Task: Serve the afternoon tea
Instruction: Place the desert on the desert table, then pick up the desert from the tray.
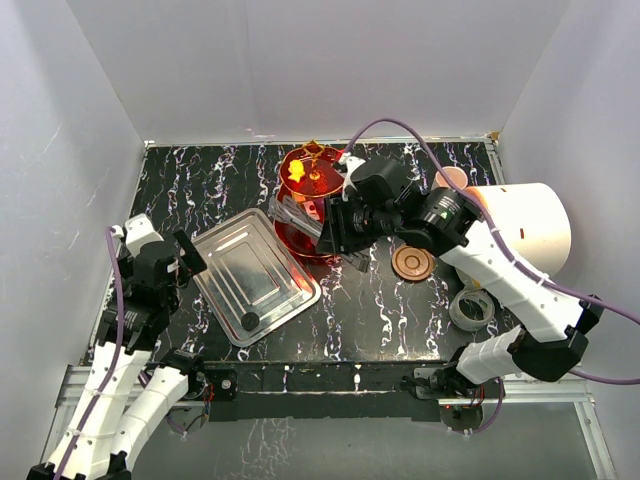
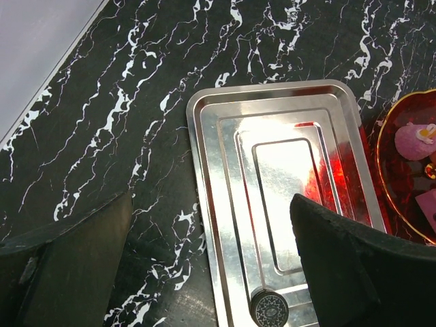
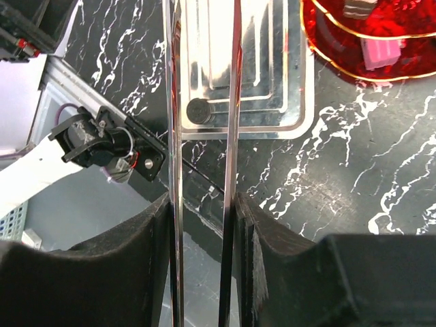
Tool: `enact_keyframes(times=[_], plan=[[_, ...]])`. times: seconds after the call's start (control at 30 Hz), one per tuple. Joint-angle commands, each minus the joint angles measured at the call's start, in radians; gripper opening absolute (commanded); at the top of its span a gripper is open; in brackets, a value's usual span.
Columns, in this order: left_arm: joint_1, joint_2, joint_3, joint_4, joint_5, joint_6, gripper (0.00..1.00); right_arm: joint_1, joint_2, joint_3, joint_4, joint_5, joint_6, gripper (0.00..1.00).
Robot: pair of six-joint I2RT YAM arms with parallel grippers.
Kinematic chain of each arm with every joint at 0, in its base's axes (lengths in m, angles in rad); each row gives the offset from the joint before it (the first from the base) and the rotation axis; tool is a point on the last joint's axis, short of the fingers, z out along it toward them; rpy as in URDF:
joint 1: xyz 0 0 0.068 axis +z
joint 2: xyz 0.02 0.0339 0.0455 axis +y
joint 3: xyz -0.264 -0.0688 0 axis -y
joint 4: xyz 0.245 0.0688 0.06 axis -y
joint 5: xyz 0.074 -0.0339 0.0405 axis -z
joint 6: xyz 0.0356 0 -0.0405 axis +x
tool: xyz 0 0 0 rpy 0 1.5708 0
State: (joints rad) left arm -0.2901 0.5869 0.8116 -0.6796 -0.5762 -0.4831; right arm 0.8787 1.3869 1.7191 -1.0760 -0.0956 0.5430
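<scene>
Steel tongs (image 3: 235,102) pinched in the right claw (image 3: 202,204), alongside the red stand (image 3: 381,20).
Blades' long axis runs past the stand's tier toward the tray (image 3: 293,82); pink sweet (image 3: 379,51) lies sideways off them; left claw (image 2: 211,231) gapes empty, farther off.

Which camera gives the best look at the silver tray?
The top view: the whole tray shows, beside the red stand. The left wrist view loses one end off the frame; the right wrist view catches only one end, crossed by the metal tongs.
</scene>
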Motion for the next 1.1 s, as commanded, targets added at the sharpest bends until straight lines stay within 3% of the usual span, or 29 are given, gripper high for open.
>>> enact_keyframes(times=[0.0, 0.37, 0.73, 1.07], plan=[[-0.003, -0.01, 0.028, 0.0, -0.023, 0.002, 0.99, 0.04, -0.002, -0.02, 0.069, -0.062, -0.022, 0.35], [-0.003, -0.057, 0.043, -0.061, -0.147, -0.057, 0.99, 0.239, 0.137, -0.156, 0.021, 0.12, -0.099, 0.34], [-0.004, -0.047, 0.044, -0.063, -0.147, -0.059, 0.99, 0.417, 0.297, -0.092, 0.023, 0.204, -0.069, 0.37], [-0.004, -0.062, 0.042, -0.058, -0.137, -0.056, 0.99, 0.481, 0.413, -0.013, 0.005, 0.271, -0.054, 0.41]])
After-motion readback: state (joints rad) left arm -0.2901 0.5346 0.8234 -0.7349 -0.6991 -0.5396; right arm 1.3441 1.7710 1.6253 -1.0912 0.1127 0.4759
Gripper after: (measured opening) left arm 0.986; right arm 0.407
